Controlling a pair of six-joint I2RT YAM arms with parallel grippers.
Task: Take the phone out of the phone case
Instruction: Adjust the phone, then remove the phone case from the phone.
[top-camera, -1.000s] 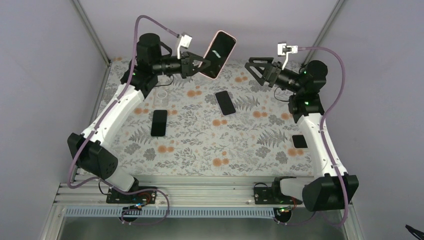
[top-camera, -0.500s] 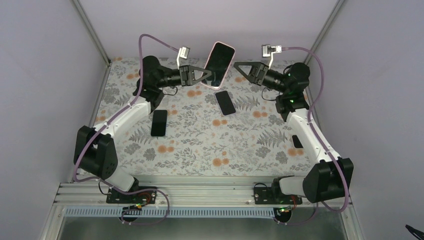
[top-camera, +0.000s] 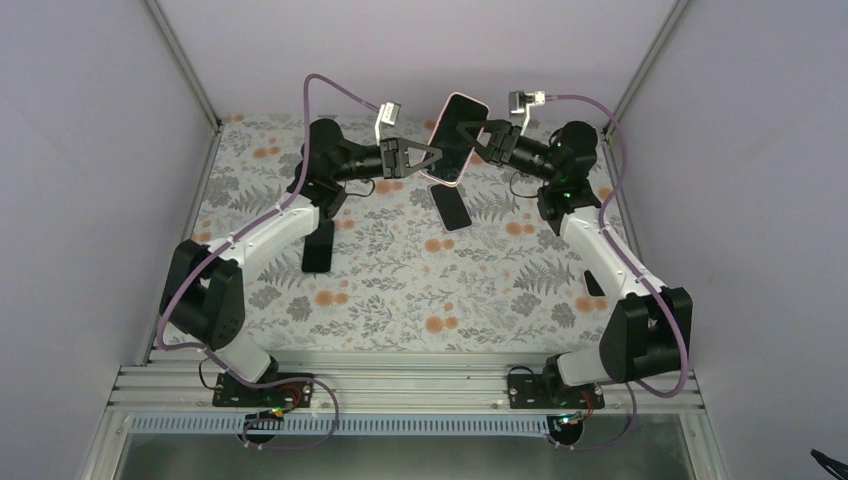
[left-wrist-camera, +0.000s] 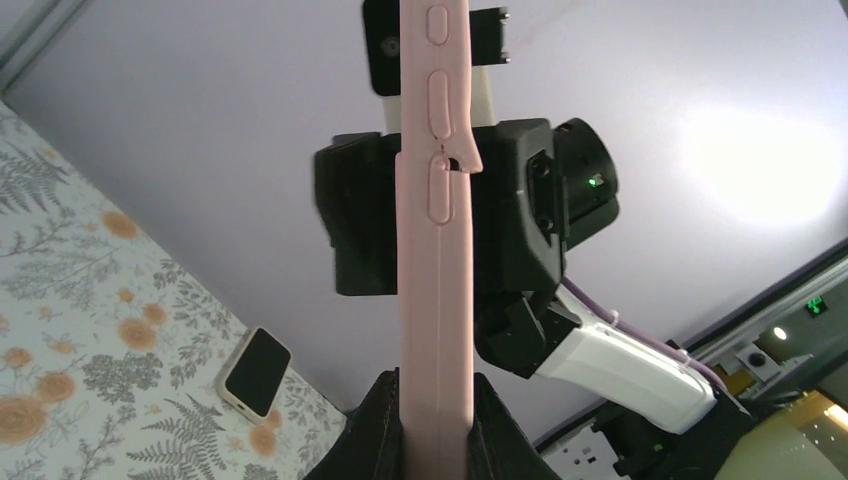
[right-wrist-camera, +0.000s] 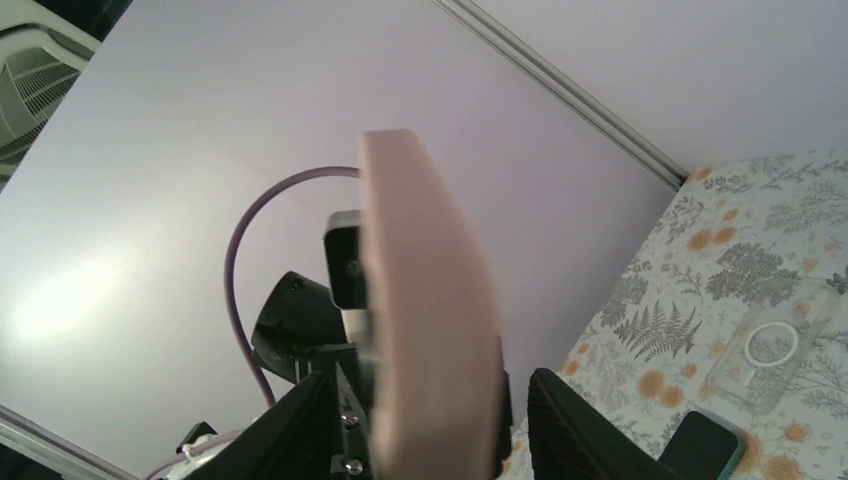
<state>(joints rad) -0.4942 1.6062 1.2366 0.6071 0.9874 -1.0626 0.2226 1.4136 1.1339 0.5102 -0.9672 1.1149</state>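
Note:
The phone, dark screen showing, sits in its pink phone case (top-camera: 458, 138), held in the air over the back of the table. My left gripper (top-camera: 432, 160) is shut on the case's lower edge; in the left wrist view the case (left-wrist-camera: 437, 250) rises edge-on from between the fingers (left-wrist-camera: 437, 400). My right gripper (top-camera: 478, 140) comes from the opposite side, open, its jaws straddling the case. In the right wrist view the case (right-wrist-camera: 430, 320) fills the middle, with a gap between it and the right finger (right-wrist-camera: 580, 425).
On the floral mat lie a black phone (top-camera: 319, 245), a phone in a pale case (top-camera: 451, 206) under the raised one, and a small dark phone (top-camera: 596, 283) by the right arm. A clear empty case (right-wrist-camera: 770, 345) lies on the mat. Purple walls enclose the table.
Both arms moved toward each other at the back. The left gripper carried the cased phone rightward; the right gripper came in around it and its jaws have narrowed.

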